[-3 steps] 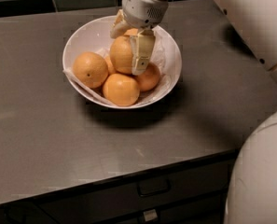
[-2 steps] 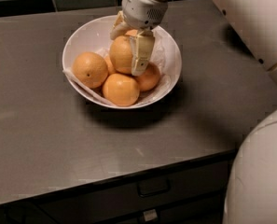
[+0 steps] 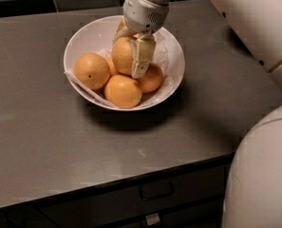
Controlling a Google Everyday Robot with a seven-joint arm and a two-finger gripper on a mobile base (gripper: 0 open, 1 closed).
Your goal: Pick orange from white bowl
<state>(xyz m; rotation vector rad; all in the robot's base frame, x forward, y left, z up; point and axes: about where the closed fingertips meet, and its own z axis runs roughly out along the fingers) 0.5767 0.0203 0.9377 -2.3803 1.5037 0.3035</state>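
Note:
The white bowl sits on the dark counter at upper centre, lined with crinkled white paper. The orange, the largest and palest, lies in the bowl's middle, on top of the others. My gripper comes down from above, with one finger on the orange's right side and the other behind its upper left. It is part open around the orange, which still rests among the other fruit.
Four other oranges share the bowl: one with a dark dot at the left, one partly hidden beside it, one in front, one at the right. The grey counter has a drawer handle below its front edge. My white body fills the right side.
Almost nothing has changed. The gripper is slowly closing around the orange in the bowl, shifted only very slightly to the left.

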